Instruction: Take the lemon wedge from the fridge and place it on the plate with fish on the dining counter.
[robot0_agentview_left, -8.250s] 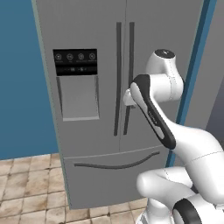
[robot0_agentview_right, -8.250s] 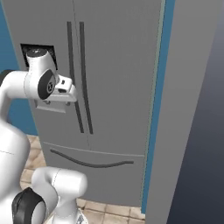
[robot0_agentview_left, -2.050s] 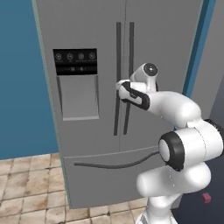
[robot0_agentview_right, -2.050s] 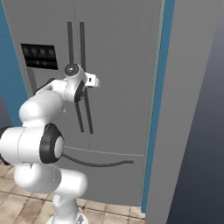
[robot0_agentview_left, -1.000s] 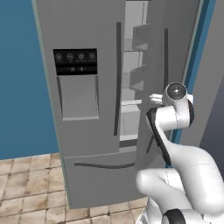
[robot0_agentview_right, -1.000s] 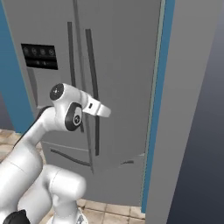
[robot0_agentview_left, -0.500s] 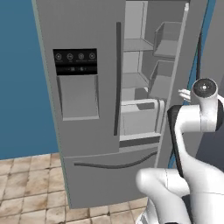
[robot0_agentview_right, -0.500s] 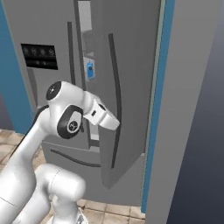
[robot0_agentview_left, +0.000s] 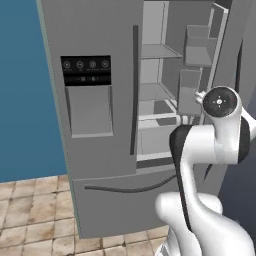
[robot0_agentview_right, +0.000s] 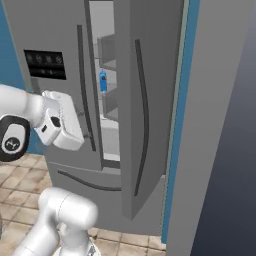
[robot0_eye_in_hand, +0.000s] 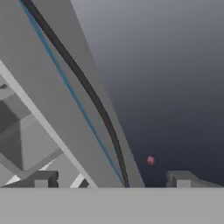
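Left base view: the fridge (robot0_agentview_left: 100, 115) stood with its right door swung wide, grey shelves bare; I judged I should clear the arm before reaching in.

Right base view: small blue bottle (robot0_agentview_right: 103, 81) at 11 o'clock.

Hand view: fingers (robot0_eye_in_hand: 111, 180) spread short of the door handle (robot0_eye_in_hand: 89, 92); lemon wedge unseen.

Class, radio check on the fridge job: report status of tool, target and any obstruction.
Tool open, clear of the right door's edge and dark handle. Fridge right door swung wide, shelves exposed. Lemon wedge not sighted; blue bottle on a shelf.
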